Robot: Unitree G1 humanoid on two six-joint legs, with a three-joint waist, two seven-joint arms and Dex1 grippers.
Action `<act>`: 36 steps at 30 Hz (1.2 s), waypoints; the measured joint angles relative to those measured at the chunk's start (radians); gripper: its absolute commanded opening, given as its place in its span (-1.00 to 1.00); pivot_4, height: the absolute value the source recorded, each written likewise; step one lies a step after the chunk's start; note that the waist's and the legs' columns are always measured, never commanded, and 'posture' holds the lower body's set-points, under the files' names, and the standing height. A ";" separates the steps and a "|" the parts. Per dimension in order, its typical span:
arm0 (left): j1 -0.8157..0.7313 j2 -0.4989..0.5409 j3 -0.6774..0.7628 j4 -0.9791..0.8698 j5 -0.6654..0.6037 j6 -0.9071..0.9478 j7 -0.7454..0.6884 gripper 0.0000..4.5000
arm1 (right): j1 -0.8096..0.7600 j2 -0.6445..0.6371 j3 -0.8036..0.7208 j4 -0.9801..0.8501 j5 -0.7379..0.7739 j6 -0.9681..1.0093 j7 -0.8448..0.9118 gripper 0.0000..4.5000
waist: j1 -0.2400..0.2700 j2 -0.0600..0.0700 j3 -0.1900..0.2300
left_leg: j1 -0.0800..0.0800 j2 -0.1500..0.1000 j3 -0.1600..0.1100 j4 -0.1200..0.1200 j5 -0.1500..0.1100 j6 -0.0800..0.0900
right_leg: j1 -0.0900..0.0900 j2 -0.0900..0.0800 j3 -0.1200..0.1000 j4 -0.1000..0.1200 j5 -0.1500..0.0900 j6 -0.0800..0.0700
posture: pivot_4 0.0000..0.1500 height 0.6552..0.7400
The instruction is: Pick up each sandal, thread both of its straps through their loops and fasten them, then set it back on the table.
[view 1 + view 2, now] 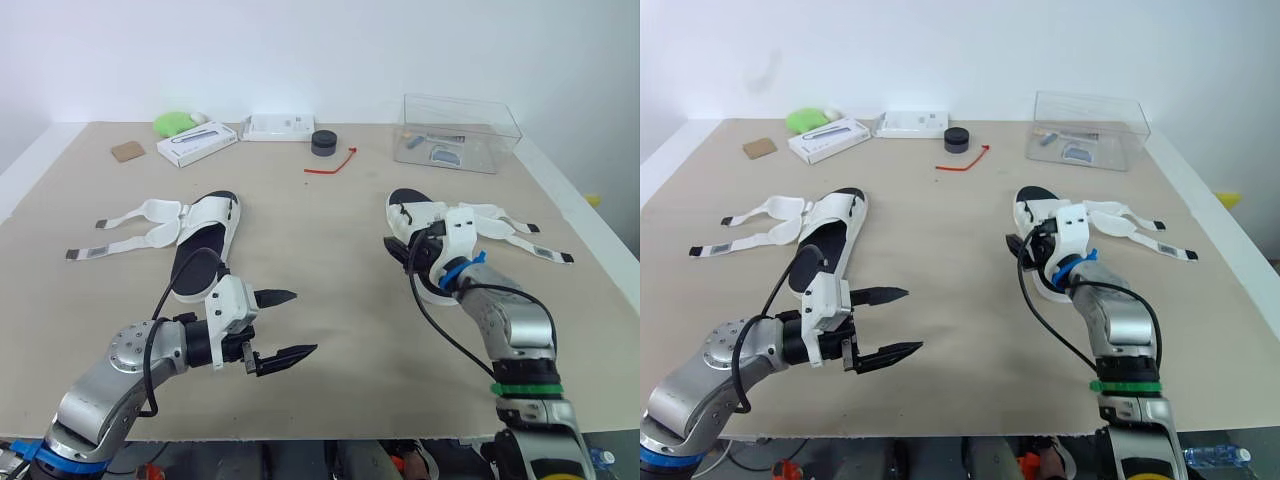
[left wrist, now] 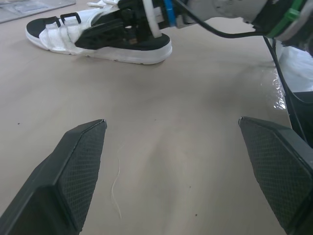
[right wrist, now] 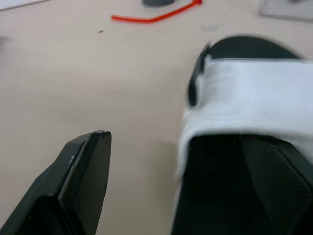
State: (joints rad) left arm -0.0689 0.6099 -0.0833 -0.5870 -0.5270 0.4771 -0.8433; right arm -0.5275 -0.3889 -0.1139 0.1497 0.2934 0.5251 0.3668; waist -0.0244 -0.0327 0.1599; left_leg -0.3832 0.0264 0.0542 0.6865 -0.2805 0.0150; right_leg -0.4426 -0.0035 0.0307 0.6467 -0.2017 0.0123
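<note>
Overhead, the left pincer (image 1: 305, 322) hangs spread wide above the worktop (image 1: 330, 230), with the left sandal (image 1: 205, 250) just beyond it, its straps (image 1: 130, 225) lying loose. The left wrist view adds the right sandal (image 2: 98, 41) straight ahead, with the right pincer (image 1: 398, 252) on it. The right wrist view reveals that pincer released too: one finger (image 3: 83, 181) beside the sole, the other over the footbed behind the white strap (image 3: 254, 93).

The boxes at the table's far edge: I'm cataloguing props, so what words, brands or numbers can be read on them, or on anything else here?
No text can be read.
On the white box: dark print on top, too small to read.
On the flat white pack: faint marks, too small.
On the clear container: no legible label.
On the left sandal and right sandal: no visible lettering.
</note>
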 measured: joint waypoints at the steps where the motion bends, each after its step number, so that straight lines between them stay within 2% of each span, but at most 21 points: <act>1: 0.001 0.000 0.000 0.000 0.001 0.000 0.005 1.00 | -0.014 0.004 0.000 0.032 -0.008 -0.025 0.001 0.82 | 0.000 0.000 0.000 | 0.000 0.000 0.000 0.000 0.000 0.000 | 0.000 0.000 0.000 0.000 0.000 0.000 | 1.00 1.00; 3: 0.003 -0.001 0.001 0.001 0.001 0.000 0.008 1.00 | -0.030 0.009 -0.001 0.078 -0.021 -0.055 0.002 0.70 | 0.000 0.000 0.000 | 0.000 0.000 0.000 0.000 0.000 0.000 | 0.000 0.000 0.000 0.000 0.000 0.000 | 1.00 1.00; 5: 0.006 -0.001 0.003 0.004 0.001 0.000 0.010 1.00 | -0.041 0.009 -0.002 0.109 -0.027 -0.079 0.005 0.38 | 0.000 0.000 0.000 | 0.000 0.000 0.000 0.000 0.000 0.000 | 0.000 0.000 0.000 0.000 0.000 0.000 | 1.00 1.00; 10: 0.012 -0.001 0.021 0.021 -0.002 0.000 0.021 1.00 | -0.055 0.009 -0.002 0.175 -0.046 -0.152 0.046 -0.68 | 0.000 0.000 0.000 | 0.000 0.000 0.000 0.000 0.000 0.000 | 0.000 0.000 0.000 0.000 0.000 0.000 | 1.00 1.00; 11: 0.011 -0.001 0.022 0.021 -0.002 0.000 0.023 1.00 | -0.058 0.009 0.000 0.184 -0.046 -0.163 0.057 -0.86 | 0.000 0.000 0.000 | 0.000 0.000 0.000 0.000 0.000 0.000 | 0.000 0.000 0.000 0.000 0.000 0.000 | 1.00 1.00; 12: 0.011 -0.001 0.022 0.021 -0.002 0.000 0.025 1.00 | -0.061 0.009 0.001 0.191 -0.048 -0.169 0.065 -0.94 | 0.000 0.000 0.000 | 0.000 0.000 0.000 0.000 0.000 0.000 | 0.000 0.000 0.000 0.000 0.000 0.000 | 1.00 1.00; 16: 0.011 0.000 0.023 0.021 -0.005 0.002 0.028 1.00 | -0.064 0.007 0.001 0.208 -0.050 -0.192 0.110 -0.94 | 0.000 0.000 0.000 | 0.000 0.000 0.000 0.000 0.000 0.000 | 0.000 0.000 0.000 0.000 0.000 0.000 | 1.00 1.00; 18: 0.012 0.006 0.036 0.022 -0.015 0.003 0.024 1.00 | -0.063 -0.018 0.027 0.203 -0.038 -0.190 0.203 -0.94 | -0.001 0.001 0.000 | 0.000 0.001 0.000 0.000 0.000 0.000 | 0.000 0.000 0.000 0.000 0.000 -0.001 | 1.00 1.00; 23: 0.013 0.064 0.103 0.042 -0.040 0.003 -0.020 1.00 | -0.015 -0.190 0.204 0.020 0.050 -0.176 0.712 -0.94 | 0.001 0.004 0.003 | 0.000 0.001 -0.002 -0.001 -0.001 0.001 | -0.001 0.001 -0.002 0.000 -0.002 -0.002 | 1.00 1.00; 28: 0.008 0.078 0.120 0.056 -0.055 0.003 -0.046 1.00 | 0.008 -0.309 0.312 -0.064 0.072 -0.254 1.045 -0.94 | 0.004 0.004 0.003 | -0.001 0.000 -0.002 -0.001 -0.001 0.001 | 0.000 -0.001 -0.005 0.000 -0.002 -0.002 | 1.00 1.00; 32: 0.001 0.079 0.120 0.057 -0.056 0.002 -0.063 1.00 | 0.000 -0.327 0.357 -0.032 0.033 -0.400 1.163 -0.94 | 0.004 0.003 0.003 | 0.000 0.000 -0.002 0.000 -0.001 0.001 | 0.000 -0.001 -0.006 0.000 -0.002 -0.001 | 1.00 1.00; 36: 0.007 0.088 0.120 0.056 -0.053 -0.001 -0.081 1.00 | -0.032 -0.321 0.367 0.053 0.010 -0.497 1.186 -0.94 | 0.003 0.003 0.003 | 0.001 0.001 -0.002 0.000 -0.001 0.001 | 0.000 0.000 -0.005 0.000 -0.001 -0.002 | 1.00 1.00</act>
State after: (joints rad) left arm -0.0620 0.6981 0.0364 -0.5313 -0.5796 0.4763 -0.9243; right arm -0.5598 -0.7102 0.2528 0.2025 0.3032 0.0280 1.5528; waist -0.0215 -0.0293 0.1628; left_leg -0.3826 0.0270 0.0527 0.6868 -0.2814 0.0161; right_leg -0.4424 -0.0037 0.0254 0.6468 -0.2031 0.0105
